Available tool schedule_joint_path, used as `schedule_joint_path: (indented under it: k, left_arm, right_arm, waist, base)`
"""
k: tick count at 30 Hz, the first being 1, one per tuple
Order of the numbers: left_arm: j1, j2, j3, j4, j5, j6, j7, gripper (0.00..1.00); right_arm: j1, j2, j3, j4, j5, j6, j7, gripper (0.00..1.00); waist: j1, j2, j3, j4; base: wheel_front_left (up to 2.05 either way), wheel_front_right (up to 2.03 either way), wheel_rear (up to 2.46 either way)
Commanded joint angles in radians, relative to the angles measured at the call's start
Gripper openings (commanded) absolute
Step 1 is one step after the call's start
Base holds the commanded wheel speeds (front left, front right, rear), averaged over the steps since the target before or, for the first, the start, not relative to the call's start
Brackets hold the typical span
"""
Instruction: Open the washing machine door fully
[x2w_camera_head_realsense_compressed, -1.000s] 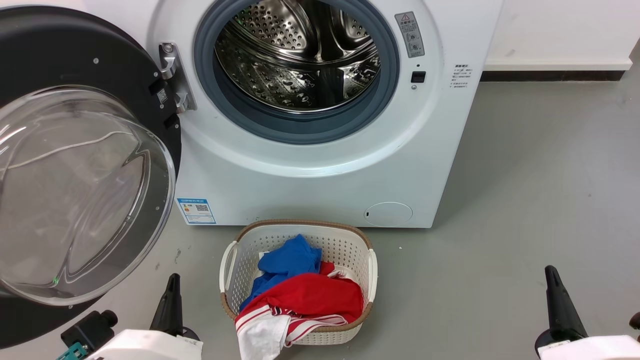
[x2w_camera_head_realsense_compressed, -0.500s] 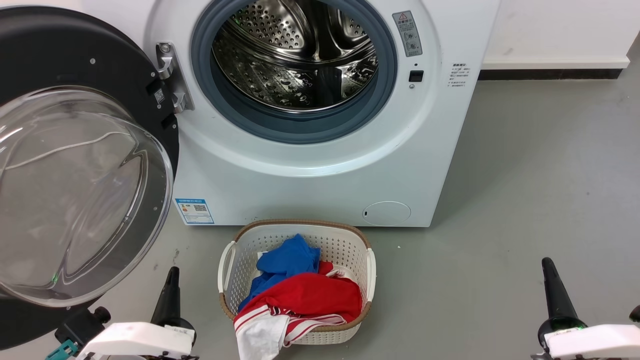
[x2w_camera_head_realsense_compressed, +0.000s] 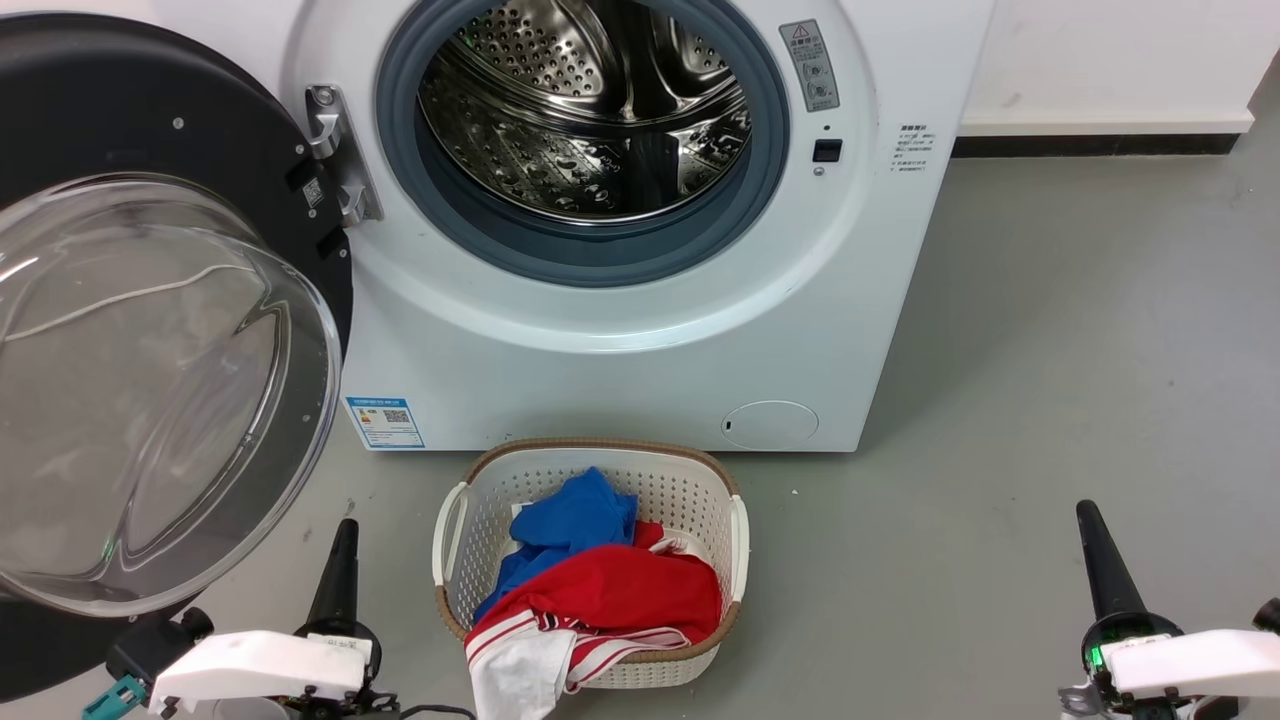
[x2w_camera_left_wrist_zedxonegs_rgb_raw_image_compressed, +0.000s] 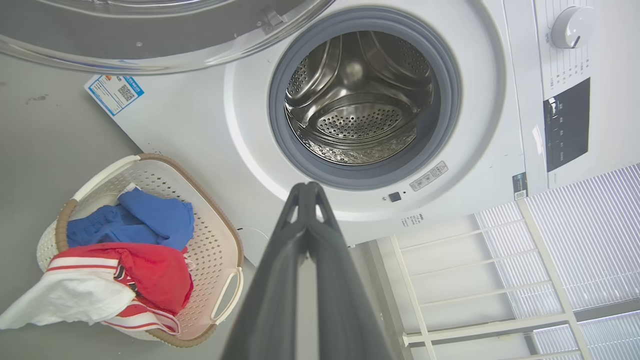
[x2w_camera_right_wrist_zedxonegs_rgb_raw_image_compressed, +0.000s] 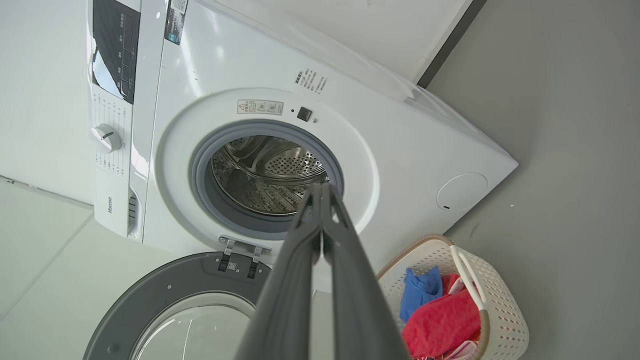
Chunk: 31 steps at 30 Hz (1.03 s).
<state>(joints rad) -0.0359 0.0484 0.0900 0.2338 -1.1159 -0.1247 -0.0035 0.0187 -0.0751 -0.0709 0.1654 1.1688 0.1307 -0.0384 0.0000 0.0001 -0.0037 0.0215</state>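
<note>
- The large round glossy black washing machine door, with its clear bulging glass centre, hung swung wide from the hinge at the left edge of the white boxy washing machine.
- It likely handled as rigid and fairly heavy. The glass looked slippery, so the black rim farthest from the hinge seemed the best hold.
- The left gripper and right gripper had their fingertips pressed together and held nothing.
</note>
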Motion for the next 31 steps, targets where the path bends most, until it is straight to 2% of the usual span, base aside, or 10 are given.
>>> schedule_joint_path:
  k: [1,31]
  left_arm:
    - [-0.024,0.002,0.004,-0.005,-0.030,-0.005,0.007,0.00]
    - [-0.059,0.003,0.018,0.006,-0.320,-0.006,0.077,0.00]
  right_arm:
    - [-0.030,-0.007,0.000,-0.001,0.030,0.000,0.006,0.00]
    - [-0.093,-0.003,-0.006,0.049,0.305,0.000,0.082,0.00]
  waist:
    - [0.0000,-0.0001,0.000,-0.001]
    - [0.0000,-0.0001,0.004,-0.012]
  base:
    - [0.00,0.00,0.00]
    - [0.00,0.00,0.00]
